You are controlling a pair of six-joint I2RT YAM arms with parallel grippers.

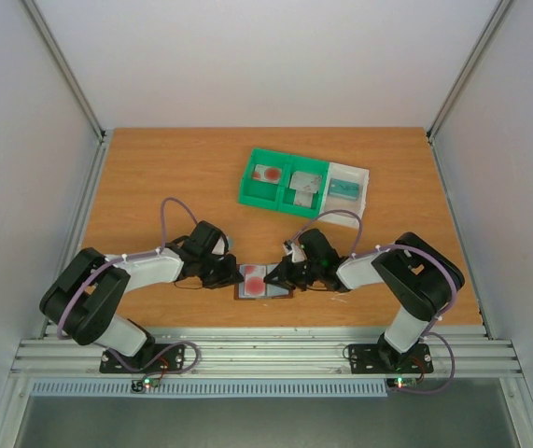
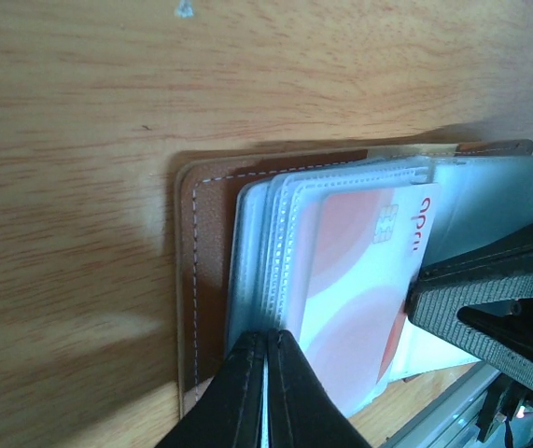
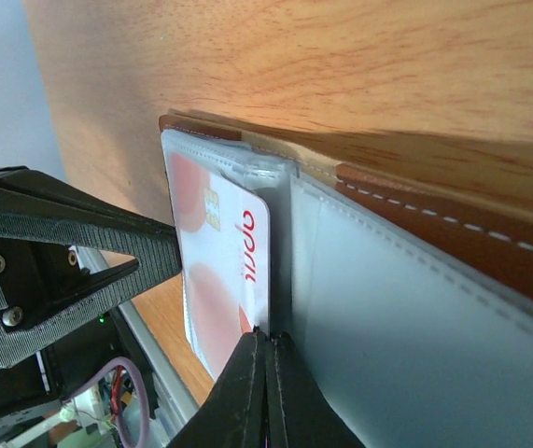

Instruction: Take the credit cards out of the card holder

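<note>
Card holder open on desk; red card still sleeved. Tray apparently holds others. Left gripper jaws clenched on card holder's sleeves; right gripper jaws clenched at red card's edge.

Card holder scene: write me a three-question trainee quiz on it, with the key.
1. True or false: the card holder lies folded shut.
2. The card showing inside it is: A) blue, B) red and white, C) black.
3. Fill in: at the card holder, the left end effector and the right end effector both have their fingers ___ (open or shut).
Key: 1 false, it lies open; 2 B; 3 shut.
</note>
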